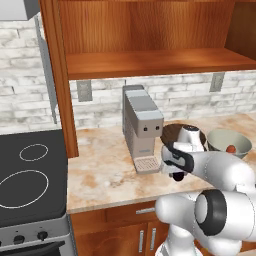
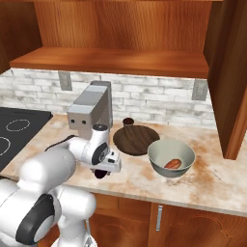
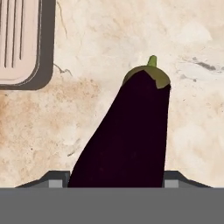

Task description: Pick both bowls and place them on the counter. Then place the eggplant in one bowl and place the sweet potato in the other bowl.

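Observation:
The eggplant (image 3: 131, 131), dark purple with a green cap, lies on the marbled counter (image 1: 105, 175). My gripper (image 3: 116, 179) reaches straight down over it, with a finger tip (image 3: 57, 180) pressed against each side. The gripper (image 1: 177, 175) hangs low in front of the coffee machine. Behind it sits the wide dark wooden bowl (image 2: 136, 141), with nothing in it. To its right, the grey-green bowl (image 2: 171, 158) holds the orange-brown sweet potato (image 2: 172, 164).
A grey coffee machine (image 1: 141, 125) stands just left of the gripper, its drip tray (image 3: 22, 43) close to the eggplant. A small dark cup (image 2: 128, 122) sits behind the wooden bowl. The black stovetop (image 1: 30, 175) lies far left. A wooden shelf (image 1: 150, 62) hangs overhead.

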Motion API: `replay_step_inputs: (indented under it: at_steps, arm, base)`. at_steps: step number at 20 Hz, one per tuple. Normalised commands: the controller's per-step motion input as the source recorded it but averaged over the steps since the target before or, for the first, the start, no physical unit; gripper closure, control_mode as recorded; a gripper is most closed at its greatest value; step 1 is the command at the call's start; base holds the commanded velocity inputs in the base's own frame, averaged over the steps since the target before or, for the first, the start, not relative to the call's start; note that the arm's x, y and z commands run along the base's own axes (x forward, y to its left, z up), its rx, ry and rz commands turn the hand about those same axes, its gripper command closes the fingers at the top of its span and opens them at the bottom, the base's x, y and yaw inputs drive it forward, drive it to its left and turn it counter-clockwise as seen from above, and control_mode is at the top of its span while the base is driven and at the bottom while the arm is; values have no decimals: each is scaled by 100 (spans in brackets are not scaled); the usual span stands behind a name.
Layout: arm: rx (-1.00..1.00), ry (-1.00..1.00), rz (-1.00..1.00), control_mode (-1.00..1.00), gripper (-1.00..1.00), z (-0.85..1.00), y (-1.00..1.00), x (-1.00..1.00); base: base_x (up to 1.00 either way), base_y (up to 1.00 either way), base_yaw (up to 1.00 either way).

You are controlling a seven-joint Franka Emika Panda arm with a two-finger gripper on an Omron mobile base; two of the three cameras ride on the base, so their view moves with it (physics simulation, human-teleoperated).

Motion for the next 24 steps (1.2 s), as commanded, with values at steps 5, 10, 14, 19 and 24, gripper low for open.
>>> replay_step_inputs:
  at_steps: [5, 10, 14, 19, 24]
  arm:
    - [0, 0, 6, -100, 100, 58, -15, -30]
    - [0, 0, 8, -100, 100, 61, -23, -32]
    - [1, 0, 6, -100, 100, 63, -24, -39]
    - [2, -1, 1, -100, 100, 69, -19, -23]
    - [0, -14, 0, -100, 100, 65, -20, -3]
  base:
    - [0, 0, 0]
    - [0, 0, 0]
    - [0, 0, 0]
    - [0, 0, 0]
    - [0, 0, 0]
